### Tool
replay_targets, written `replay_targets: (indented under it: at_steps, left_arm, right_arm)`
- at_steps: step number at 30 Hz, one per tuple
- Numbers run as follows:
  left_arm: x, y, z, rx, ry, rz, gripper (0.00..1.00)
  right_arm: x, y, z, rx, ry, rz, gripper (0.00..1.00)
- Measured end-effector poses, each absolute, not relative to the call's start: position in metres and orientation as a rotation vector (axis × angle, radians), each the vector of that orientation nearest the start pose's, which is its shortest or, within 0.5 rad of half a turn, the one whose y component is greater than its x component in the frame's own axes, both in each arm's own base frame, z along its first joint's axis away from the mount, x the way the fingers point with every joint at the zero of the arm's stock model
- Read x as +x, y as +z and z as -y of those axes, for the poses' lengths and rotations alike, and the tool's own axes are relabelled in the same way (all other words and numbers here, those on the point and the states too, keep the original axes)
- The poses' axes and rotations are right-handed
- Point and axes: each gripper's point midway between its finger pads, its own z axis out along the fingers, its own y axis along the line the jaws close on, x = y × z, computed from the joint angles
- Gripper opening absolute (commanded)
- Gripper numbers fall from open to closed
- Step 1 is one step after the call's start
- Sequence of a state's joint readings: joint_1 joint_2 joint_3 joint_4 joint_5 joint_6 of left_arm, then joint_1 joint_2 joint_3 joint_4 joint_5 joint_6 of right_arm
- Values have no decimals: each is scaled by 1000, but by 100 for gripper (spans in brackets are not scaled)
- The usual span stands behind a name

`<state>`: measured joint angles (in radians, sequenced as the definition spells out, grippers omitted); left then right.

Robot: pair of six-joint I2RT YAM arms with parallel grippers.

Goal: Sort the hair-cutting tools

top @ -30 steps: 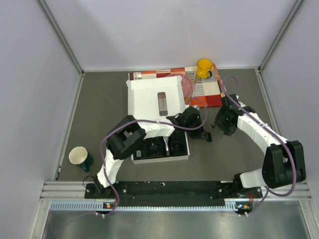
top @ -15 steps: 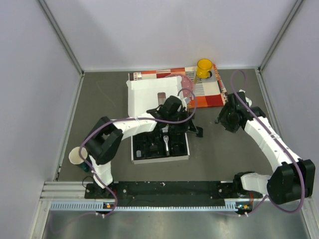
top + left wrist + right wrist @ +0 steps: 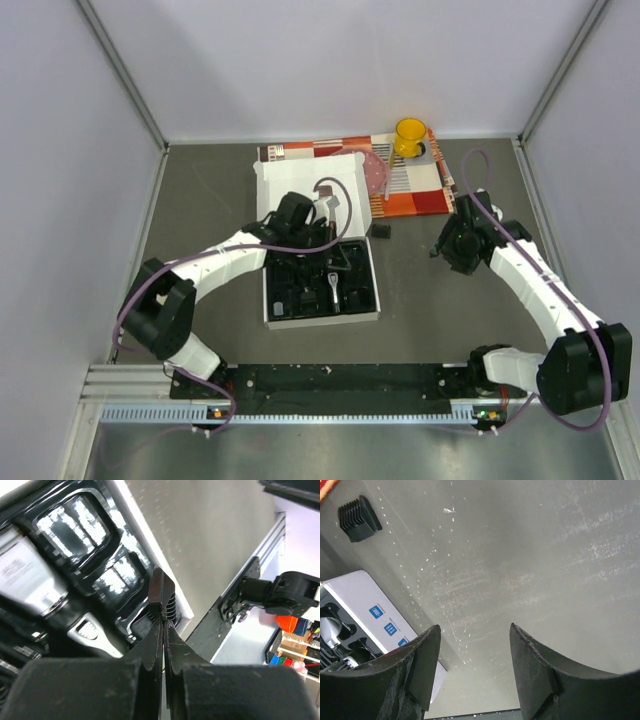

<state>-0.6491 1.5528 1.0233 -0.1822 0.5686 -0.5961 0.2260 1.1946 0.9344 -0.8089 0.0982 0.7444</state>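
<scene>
The black moulded tray (image 3: 300,300) of the white box (image 3: 290,185) holds the black-and-silver clipper (image 3: 35,587) and black guard combs (image 3: 170,611). My left gripper (image 3: 338,248) hangs over the tray's upper right part. Its jaws are pressed together (image 3: 162,582) and hold a small black guard comb at their tips. One small black guard comb (image 3: 381,230) lies alone on the grey table just right of the box, also seen in the right wrist view (image 3: 359,511). My right gripper (image 3: 441,250) hovers over bare table to the right of that comb, open and empty (image 3: 474,627).
A yellow cup (image 3: 410,135) stands on a red and orange patterned sheet (image 3: 415,190) at the back. A paper cup (image 3: 130,345) is hidden behind my left arm at the left edge. The box's white side (image 3: 375,615) is close to my right fingers.
My left arm has swung left, from the table right of the box to over the tray. The lone guard comb now shows on the table. My right gripper shifted slightly.
</scene>
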Motion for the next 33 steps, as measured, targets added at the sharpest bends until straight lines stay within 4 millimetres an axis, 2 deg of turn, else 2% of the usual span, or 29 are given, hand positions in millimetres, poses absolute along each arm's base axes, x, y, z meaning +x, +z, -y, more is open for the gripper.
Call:
replay_targets:
  at_steps: [2, 5, 10, 17, 33]
  left_arm:
    - [244, 130, 315, 368, -1222, -2510, 0]
    - [242, 125, 308, 359, -1219, -2539, 0]
    - [237, 126, 312, 376, -1270, -2543, 0]
    - [238, 110, 315, 317, -1280, -2605, 0]
    - [252, 101, 323, 125, -1293, -2635, 0]
  right_arm:
    - [259, 117, -71, 711, 200, -2555, 57]
    - [256, 112, -71, 712, 201, -2567, 57]
    - [248, 103, -72, 716, 198, -2596, 57]
    - [241, 95, -71, 730, 193, -2613, 56]
    - [238, 97, -74, 726, 224, -2611, 56]
